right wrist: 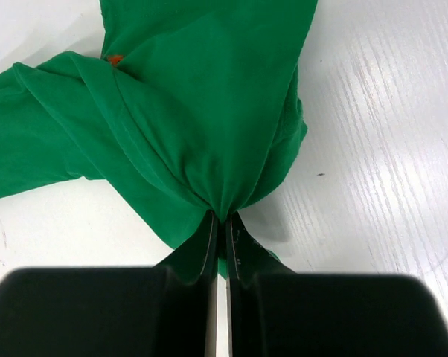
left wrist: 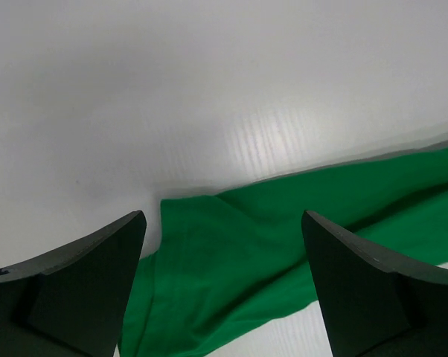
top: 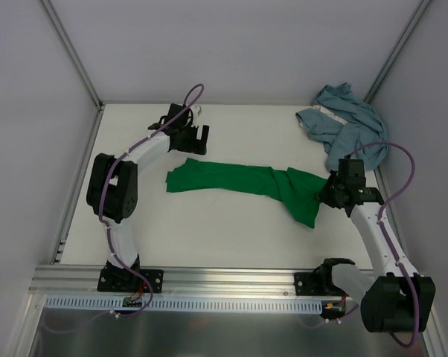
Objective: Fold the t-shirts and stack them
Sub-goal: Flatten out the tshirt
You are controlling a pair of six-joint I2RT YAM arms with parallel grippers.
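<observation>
Two t-shirts are counted on the white, faintly grained counter [top: 209, 230]. The green t-shirt [top: 239, 181] is drawn out into a long, narrow band across the middle of the top view. Its long axis runs left to right and dips slightly toward the right, where the cloth widens into a bunched fold. That right end is clamped in the closed right gripper [right wrist: 224, 219], and the smooth knit is gathered into pleats that fan away from the jaws. A small orange fleck, possibly a label, is glimpsed among the folds. The squared-off left end is laid flat, and the left gripper [left wrist: 222, 216] is held over it, its two dark wedge-shaped fingers [left wrist: 82, 282] spread wide with nothing gripped. The blue-grey t-shirt [top: 343, 123], edged with paler trim, is seen crumpled in a heap at the upper right, apart from the green one.
</observation>
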